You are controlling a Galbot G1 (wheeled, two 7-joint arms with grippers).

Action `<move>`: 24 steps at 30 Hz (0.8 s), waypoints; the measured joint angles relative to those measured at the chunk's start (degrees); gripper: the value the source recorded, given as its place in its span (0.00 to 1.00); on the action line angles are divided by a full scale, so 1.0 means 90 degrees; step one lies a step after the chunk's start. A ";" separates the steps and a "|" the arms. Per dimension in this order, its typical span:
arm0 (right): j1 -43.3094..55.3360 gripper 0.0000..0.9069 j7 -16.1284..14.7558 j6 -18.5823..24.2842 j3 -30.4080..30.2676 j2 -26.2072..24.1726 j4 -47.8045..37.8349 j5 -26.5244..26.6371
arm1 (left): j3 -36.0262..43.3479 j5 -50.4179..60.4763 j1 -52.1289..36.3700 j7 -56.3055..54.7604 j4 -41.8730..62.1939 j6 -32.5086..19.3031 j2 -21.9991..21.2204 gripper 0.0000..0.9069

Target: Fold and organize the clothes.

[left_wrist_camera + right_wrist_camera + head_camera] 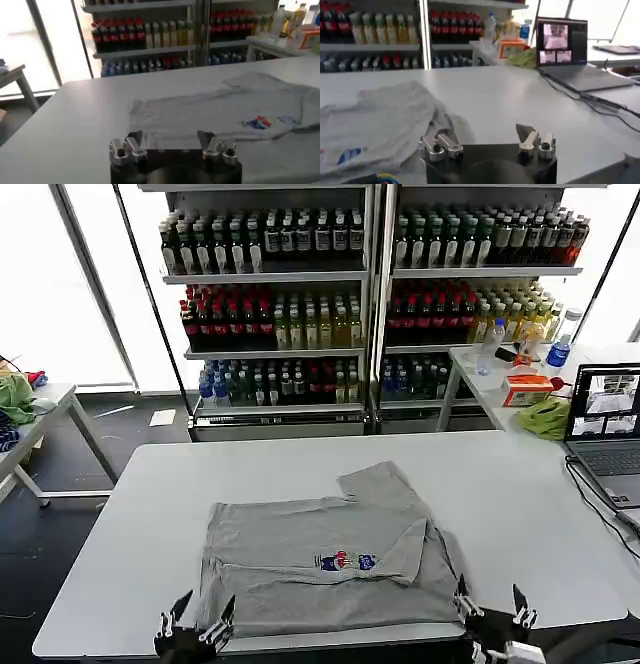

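One light grey short-sleeved shirt (320, 559) with a small multicolour chest print (347, 561) lies partly folded on the white table (500, 474), its long axis running left to right, one sleeve pointing away toward the two drinks shelves (370, 294). Left gripper (195, 621), fingers apart, holds nothing just short of the near-left hem; right gripper (492, 609), likewise spread and empty, sits just beside the near-right corner. One laptop (605, 434) stands beyond the right gripper.
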 measured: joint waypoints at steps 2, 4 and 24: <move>0.0307 1.00 -0.0084 -0.0024 0.0014 -0.0017 -0.0144 0.0059 | -0.0054 -0.0070 -0.0211 0.0065 0.0004 -0.0031 0.0060 1.00; 0.0614 1.00 -0.0164 -0.0079 0.0013 -0.0048 -0.0273 0.0122 | -0.0077 -0.0118 -0.0426 0.0132 0.0038 -0.0059 0.0131 1.00; 0.3954 1.00 -0.1898 -0.0778 -0.0454 -0.1309 -0.2160 0.0725 | 0.0058 -0.1259 -0.3408 0.0432 0.1799 0.0038 0.0963 1.00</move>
